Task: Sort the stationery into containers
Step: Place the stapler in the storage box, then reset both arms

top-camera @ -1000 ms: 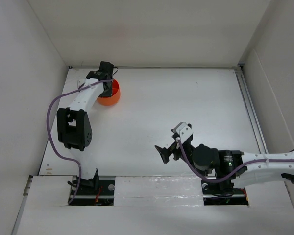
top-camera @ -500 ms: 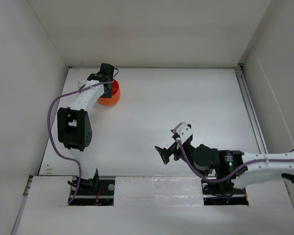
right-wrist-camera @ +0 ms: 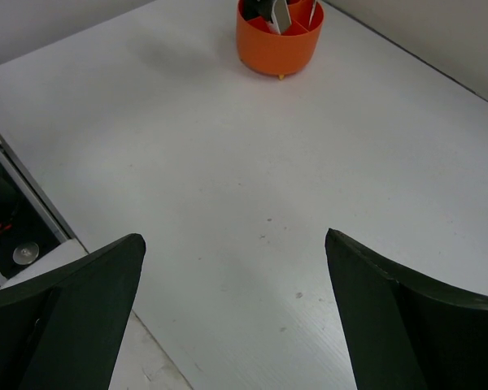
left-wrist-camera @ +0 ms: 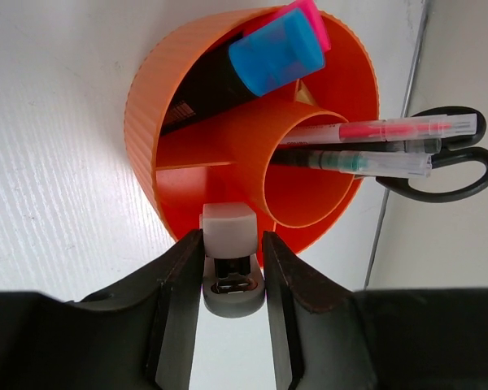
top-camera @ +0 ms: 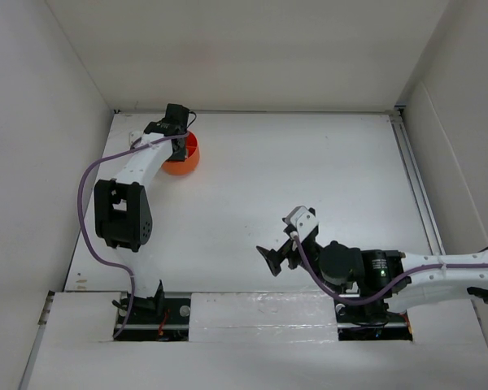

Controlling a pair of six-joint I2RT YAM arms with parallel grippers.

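Note:
The round orange tub (top-camera: pixel 183 162) stands at the far left of the table; it also shows in the left wrist view (left-wrist-camera: pixel 146 122) and the right wrist view (right-wrist-camera: pixel 278 36). It holds the blue-capped highlighter (left-wrist-camera: pixel 276 53), the pink-capped highlighter (left-wrist-camera: pixel 311 15), the red pen (left-wrist-camera: pixel 390 128), the black-white pen (left-wrist-camera: pixel 350 162) and the black-handled scissors (left-wrist-camera: pixel 447 175). My left gripper (left-wrist-camera: pixel 232 244) hangs over the tub's near rim, shut on the small beige-silver stapler (left-wrist-camera: pixel 230 268). My right gripper (right-wrist-camera: pixel 236 240) is open and empty, high over bare table. I cannot make out the eraser.
The white table (top-camera: pixel 309 179) is boxed in by white walls on the left, back and right. A metal rail (top-camera: pixel 415 175) runs along its right edge. The left arm's purple cable (top-camera: pixel 85 187) loops beside the left wall.
My right gripper has shifted slightly toward the near edge. The left gripper with the stapler has barely moved over the tub.

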